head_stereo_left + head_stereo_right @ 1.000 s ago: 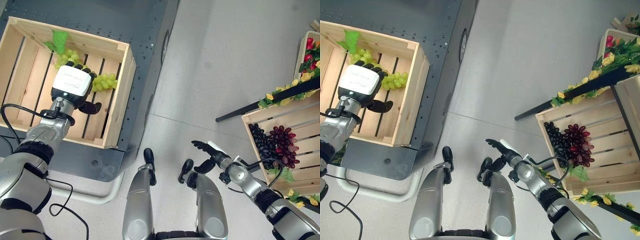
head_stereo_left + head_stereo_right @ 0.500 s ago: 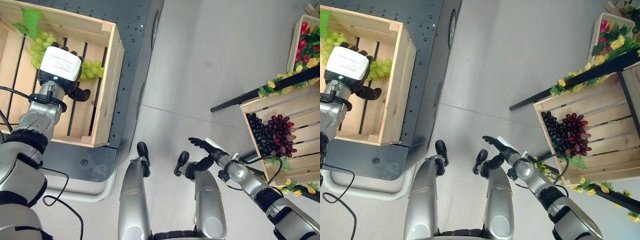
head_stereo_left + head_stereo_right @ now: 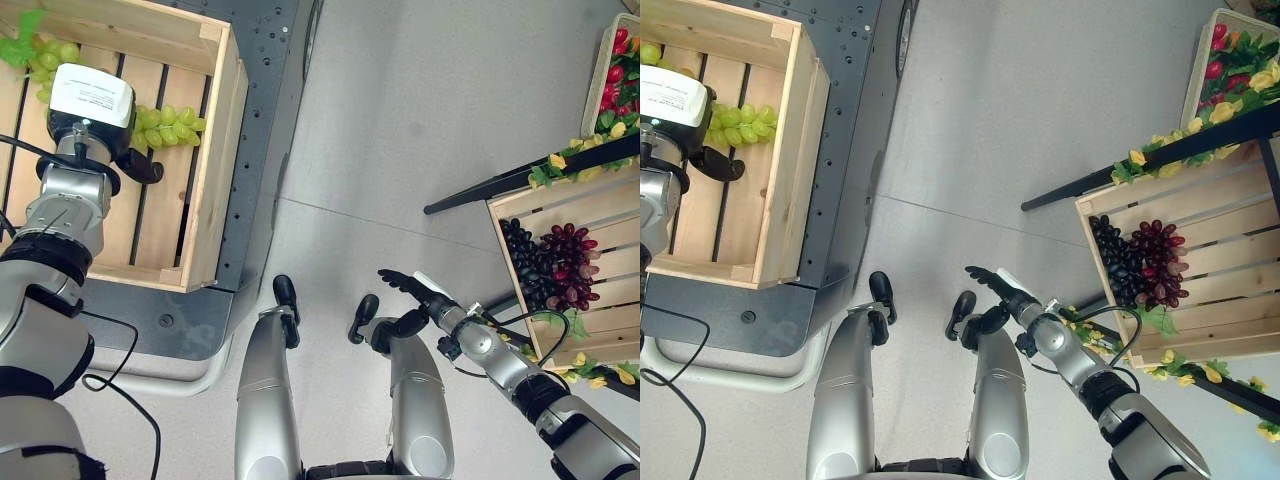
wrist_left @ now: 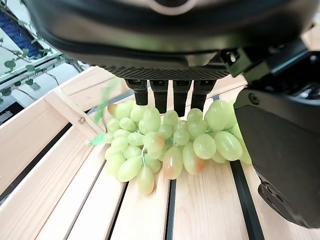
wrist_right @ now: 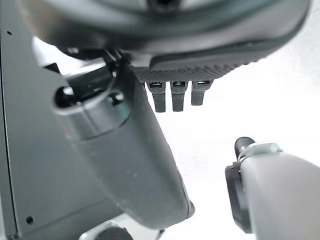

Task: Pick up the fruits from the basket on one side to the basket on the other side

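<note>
The left hand (image 3: 92, 100) hovers, fingers spread, over the green grapes (image 4: 170, 142) lying in the left wooden crate (image 3: 215, 170); the right hand (image 3: 420, 298) hangs open, far from the right crate (image 3: 610, 215).

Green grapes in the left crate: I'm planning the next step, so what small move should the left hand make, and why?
Probably lower the left hand a little and close it: the green grapes lie on the wooden crate slats, its fingers straight above them, not gripping.
</note>
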You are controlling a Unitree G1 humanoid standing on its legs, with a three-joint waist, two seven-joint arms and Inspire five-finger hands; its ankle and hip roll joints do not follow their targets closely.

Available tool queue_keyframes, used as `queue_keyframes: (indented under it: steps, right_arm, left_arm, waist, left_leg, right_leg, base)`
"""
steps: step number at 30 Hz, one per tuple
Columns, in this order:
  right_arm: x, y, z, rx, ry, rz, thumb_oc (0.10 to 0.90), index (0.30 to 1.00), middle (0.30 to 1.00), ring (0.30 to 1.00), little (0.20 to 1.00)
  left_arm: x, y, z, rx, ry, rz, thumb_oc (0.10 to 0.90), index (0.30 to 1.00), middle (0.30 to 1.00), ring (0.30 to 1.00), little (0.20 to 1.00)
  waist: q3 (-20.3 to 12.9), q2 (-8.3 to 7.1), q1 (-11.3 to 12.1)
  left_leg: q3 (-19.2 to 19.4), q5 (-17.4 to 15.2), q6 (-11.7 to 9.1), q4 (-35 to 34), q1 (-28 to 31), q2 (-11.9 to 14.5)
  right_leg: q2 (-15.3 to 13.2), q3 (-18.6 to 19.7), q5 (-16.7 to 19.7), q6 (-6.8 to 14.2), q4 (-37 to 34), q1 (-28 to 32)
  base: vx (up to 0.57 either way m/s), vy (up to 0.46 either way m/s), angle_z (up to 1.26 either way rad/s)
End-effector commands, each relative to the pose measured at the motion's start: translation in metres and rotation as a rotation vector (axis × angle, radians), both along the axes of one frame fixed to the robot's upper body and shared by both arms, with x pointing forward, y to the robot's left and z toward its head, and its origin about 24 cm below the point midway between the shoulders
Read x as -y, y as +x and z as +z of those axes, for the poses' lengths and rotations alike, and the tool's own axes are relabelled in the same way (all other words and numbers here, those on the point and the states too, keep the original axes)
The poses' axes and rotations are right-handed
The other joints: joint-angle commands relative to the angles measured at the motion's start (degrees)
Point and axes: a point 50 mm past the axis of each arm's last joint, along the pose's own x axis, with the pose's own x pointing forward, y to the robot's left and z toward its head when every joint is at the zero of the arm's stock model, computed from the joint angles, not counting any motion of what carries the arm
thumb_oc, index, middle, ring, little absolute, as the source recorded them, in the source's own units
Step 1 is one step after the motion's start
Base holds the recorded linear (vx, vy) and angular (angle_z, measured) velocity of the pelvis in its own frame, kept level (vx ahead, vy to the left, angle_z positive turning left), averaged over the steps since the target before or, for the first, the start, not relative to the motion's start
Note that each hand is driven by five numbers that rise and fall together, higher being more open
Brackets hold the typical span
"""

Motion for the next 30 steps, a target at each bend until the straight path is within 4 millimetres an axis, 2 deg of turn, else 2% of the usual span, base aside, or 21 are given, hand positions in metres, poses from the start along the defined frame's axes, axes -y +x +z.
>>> queue_keyframes:
  steps: [1,2,3,4,6,13,18,21,30]
  right_arm:
    - [0.017,-0.003,0.014,0.066,0.060,-0.037,0.800,0.900,0.900,0.900,0.900]
    - [0.017,-0.001,0.014,0.072,0.069,-0.046,0.800,0.900,0.900,0.900,0.900]
    - [0.018,0.000,0.016,0.079,0.075,-0.051,0.800,0.900,0.900,0.900,0.900]
    - [0.018,0.000,0.016,0.081,0.077,-0.052,0.800,0.900,0.900,0.900,0.900]
    - [0.017,0.003,0.019,0.094,0.095,-0.062,0.800,0.900,0.900,0.900,0.900]
    - [0.017,0.008,0.026,0.115,0.127,-0.062,0.800,0.900,0.900,0.900,0.900]
    - [0.020,0.008,0.029,0.117,0.139,-0.072,0.800,0.900,0.900,0.900,0.900]
    - [0.021,0.006,0.027,0.115,0.141,-0.077,0.800,0.900,0.900,0.900,0.900]
    - [0.021,0.000,0.024,0.102,0.168,-0.084,0.800,0.900,0.900,0.900,0.900]
  left_arm:
    - [-0.038,-0.017,0.012,0.003,-0.073,0.187,0.800,0.900,0.900,0.900,0.900]
    - [-0.039,-0.016,0.007,-0.029,-0.101,0.204,0.800,0.900,0.900,0.900,0.900]
    - [-0.039,-0.015,0.005,-0.060,-0.109,0.210,0.775,0.862,0.862,0.862,0.862]
    - [-0.039,-0.015,0.004,-0.066,-0.110,0.209,0.696,0.745,0.745,0.745,0.745]
    - [-0.036,-0.013,0.000,-0.095,-0.105,0.197,0.400,0.300,0.300,0.300,0.300]
    - [-0.023,-0.006,-0.008,-0.113,-0.051,0.095,0.400,0.300,0.300,0.300,0.300]
    - [-0.017,-0.006,-0.011,-0.040,-0.087,0.002,0.400,0.300,0.300,0.300,0.300]
    - [-0.019,-0.008,-0.016,0.044,-0.211,-0.013,0.400,0.300,0.300,0.300,0.300]
    - [-0.032,-0.017,-0.044,0.144,-0.555,0.004,0.400,0.300,0.300,0.300,0.300]
  waist:
    - [-0.61,-0.52,-0.13]
    - [-0.61,-0.72,-0.19]
    - [-0.61,-0.82,-0.24]
    - [-0.61,-0.84,-0.24]
    - [-0.61,-0.86,-0.31]
    - [-0.61,-0.04,-0.39]
    - [-0.61,1.03,-0.09]
    - [-0.61,1.63,0.07]
    - [-0.61,2.32,0.18]
  left_leg:
    - [3.64,-9.51,-2.68,-2.36,6.75,0.52]
    - [3.59,-9.46,-2.66,-2.51,6.59,0.48]
    - [3.64,-9.40,-2.59,-2.69,6.54,0.50]
    - [3.66,-9.38,-2.57,-2.73,6.53,0.50]
    - [3.65,-9.32,-2.58,-2.91,6.47,0.51]
    - [4.12,-9.37,-2.51,-3.64,8.10,0.07]
    - [4.23,-9.57,-2.48,-3.92,10.74,-0.67]
    - [4.29,-9.58,-2.47,-4.08,12.58,-1.06]
    - [4.06,-9.61,-2.65,-5.31,19.74,-2.34]
  right_leg:
    - [-0.14,2.05,5.50,3.21,-0.90,0.64]
    - [-0.05,1.95,5.80,3.26,-1.00,0.45]
    - [-0.01,1.85,5.93,3.29,-1.02,0.33]
    - [0.00,1.83,5.95,3.29,-1.03,0.30]
    - [0.07,1.88,6.15,3.34,-0.98,0.06]
    - [-0.13,2.02,6.26,3.26,-1.70,1.09]
    - [-0.35,2.27,6.04,3.12,-2.21,3.19]
    - [-0.52,2.43,5.56,2.96,-2.26,4.73]
    - [-0.94,3.37,5.25,2.89,-2.89,10.53]
  base:
    - [-0.04,-0.002,0.00]
    - [-0.03,-0.003,0.01]
    - [-0.03,-0.004,0.01]
    - [0.00,0.000,0.00]
    - [0.00,0.000,0.00]
    - [0.00,-0.002,0.00]
    - [0.00,-0.002,-0.01]
    - [-0.02,-0.008,-0.05]
    - [0.00,-0.012,-0.03]
